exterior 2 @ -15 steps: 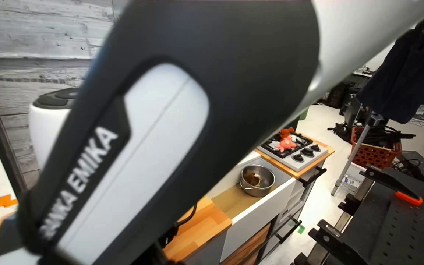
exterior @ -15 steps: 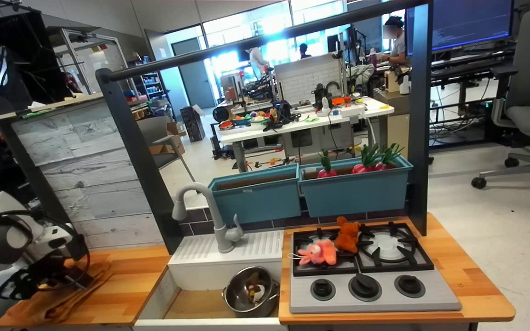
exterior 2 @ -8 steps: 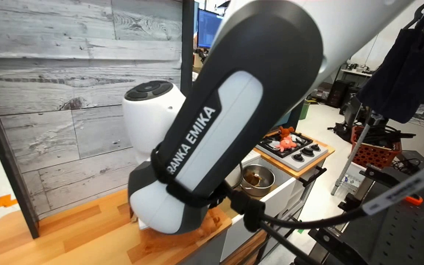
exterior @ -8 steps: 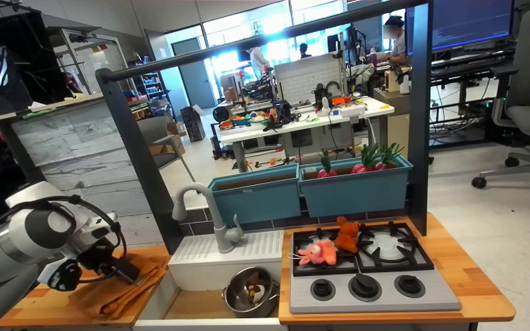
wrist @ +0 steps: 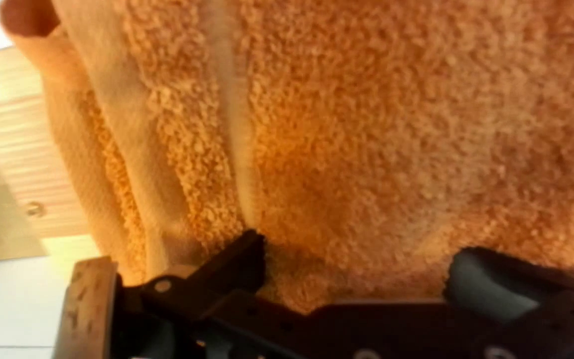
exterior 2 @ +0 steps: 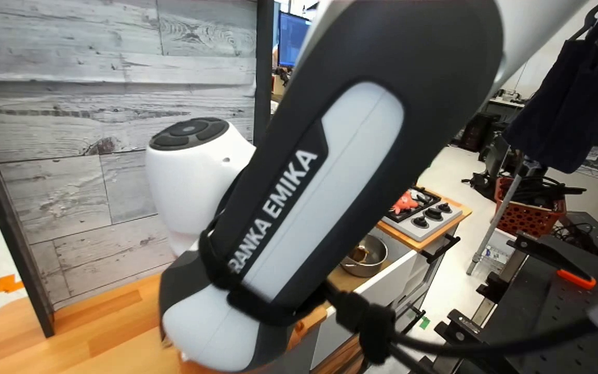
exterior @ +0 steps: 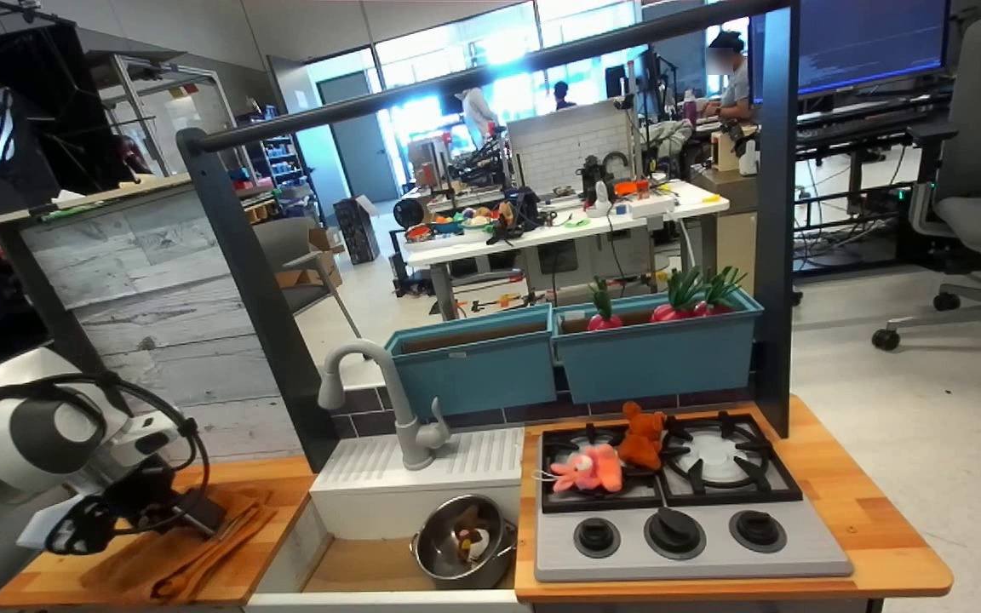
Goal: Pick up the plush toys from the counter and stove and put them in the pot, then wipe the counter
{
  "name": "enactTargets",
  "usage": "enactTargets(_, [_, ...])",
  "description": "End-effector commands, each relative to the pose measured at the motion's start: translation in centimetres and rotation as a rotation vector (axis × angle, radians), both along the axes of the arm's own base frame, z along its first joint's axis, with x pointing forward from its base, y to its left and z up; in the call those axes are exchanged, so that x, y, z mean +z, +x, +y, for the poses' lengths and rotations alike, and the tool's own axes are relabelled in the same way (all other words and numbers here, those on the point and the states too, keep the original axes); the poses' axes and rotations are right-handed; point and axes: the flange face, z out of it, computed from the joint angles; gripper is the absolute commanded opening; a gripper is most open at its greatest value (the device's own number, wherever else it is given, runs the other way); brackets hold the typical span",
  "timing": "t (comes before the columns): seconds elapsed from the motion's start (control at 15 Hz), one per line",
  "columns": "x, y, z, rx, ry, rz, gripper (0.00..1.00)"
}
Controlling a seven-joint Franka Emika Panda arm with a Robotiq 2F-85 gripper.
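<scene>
1. Tabletop (exterior 2: 70, 337): wiping past its edge could drop the cloth (wrist: 391, 124) into the sink (exterior: 358, 562).
2. Stove (exterior: 622, 564): its uneven top could snag anything lifted off.
3. Cloth: lying in folds on the tabletop, it may ruck up under pressure.
4. Pot (exterior: 435, 549): in the sink; an overshoot could tip it.
5. Claw (wrist: 359, 254): spread wide over the cloth; too shallow a pinch could let it slip.
6. Pink toy (exterior: 598, 468) and red-orange toy (exterior: 642, 443): both lie on the stove, side by side, outside the pot; wiping first could leave them forgotten.
</scene>
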Motion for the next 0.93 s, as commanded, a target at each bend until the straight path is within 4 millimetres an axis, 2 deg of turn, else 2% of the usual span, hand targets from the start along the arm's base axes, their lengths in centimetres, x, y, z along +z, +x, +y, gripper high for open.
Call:
enactTargets(0.0, [-2.9, -5.5, 7.0, 0.144, 0.126, 0.034, 1.0])
enactTargets(0.13, [-2.7, -7.5, 11.0, 0.221, 0.207, 0.022, 1.0])
enactTargets(0.2, [-2.8, -7.9, 12.3, 0.248, 0.226, 0.01, 1.0])
enactTargets(0.27, [-2.6, -8.1, 13.3, 0.267, 0.241, 0.006, 1.0])
enactTargets(0.4, [-2.6, -7.4, 13.3, 0.268, 0.234, -0.003, 1.0])
enactTargets(0.6, [-2.5, -4.3, 9.3, 0.195, 0.183, -0.039, 1.0])
enactTargets(0.87, [-2.5, -0.7, 0.2, 0.035, 0.088, -0.073, 1.0])
